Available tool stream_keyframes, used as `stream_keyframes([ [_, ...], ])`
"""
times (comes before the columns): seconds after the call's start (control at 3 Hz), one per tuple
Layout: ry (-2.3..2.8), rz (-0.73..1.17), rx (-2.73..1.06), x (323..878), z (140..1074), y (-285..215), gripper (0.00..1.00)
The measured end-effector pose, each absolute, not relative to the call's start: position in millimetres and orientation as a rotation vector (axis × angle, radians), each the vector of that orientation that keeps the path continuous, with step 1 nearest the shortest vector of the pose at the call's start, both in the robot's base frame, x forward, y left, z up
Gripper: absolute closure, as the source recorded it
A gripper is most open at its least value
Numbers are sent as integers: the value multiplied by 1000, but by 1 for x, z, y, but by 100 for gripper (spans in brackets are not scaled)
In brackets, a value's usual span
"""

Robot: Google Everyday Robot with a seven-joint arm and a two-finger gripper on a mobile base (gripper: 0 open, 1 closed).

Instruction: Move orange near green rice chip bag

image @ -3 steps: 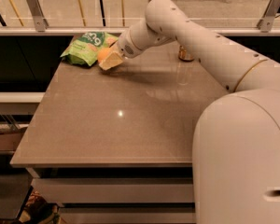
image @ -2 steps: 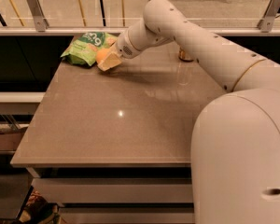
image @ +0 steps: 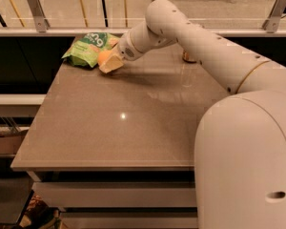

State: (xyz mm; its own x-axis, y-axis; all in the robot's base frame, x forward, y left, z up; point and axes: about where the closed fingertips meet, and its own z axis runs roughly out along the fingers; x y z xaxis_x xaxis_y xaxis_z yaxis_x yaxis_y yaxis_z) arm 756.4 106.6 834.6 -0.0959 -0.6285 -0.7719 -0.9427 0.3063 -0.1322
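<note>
Stood there watching, so here's how it looked going left to right. The table (image: pixel 124 123) was a plain grey-brown slab. Up at its 11 o'clock corner lay the green rice chip bag (image: pixel 87 48), crinkled, light green with white lettering, a bit of its edge hanging near the table's far rim.

Right at the bag's 4 o'clock sat the orange (image: pixel 103 57), pretty much touching the bag's edge. It was loose, too. The gripper (image: pixel 107 64) was open, the pale tan fingers (image: pixel 113 65) next to the fruit's right and lower side, the lower tip down close to the tabletop. I couldn't tell whether the orange was resting on the surface or just a hair above it.

From there the arm (image: pixel 205 46) ran off toward 3 o'clock, a fat white tube bending over the back half of the table and throwing a soft shadow below it. Peeking out from behind the arm, at about the table's 1 o'clock, was a bronze drink can (image: pixel 188 57), mostly hidden, well apart from the bag and fruit.

Farthest right, at about 4 o'clock, the robot's body (image: pixel 248 166) loomed, a big white rounded shell. Along the far side at 12 o'clock ran a glass railing (image: pixel 62 13) with metal posts.
</note>
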Motion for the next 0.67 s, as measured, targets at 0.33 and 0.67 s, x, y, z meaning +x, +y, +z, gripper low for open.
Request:
stream_keyframes([
  [0.33, 1814, 526, -1412, 756, 832, 109, 12],
  [0.67, 1815, 530, -1415, 755, 830, 112, 0],
])
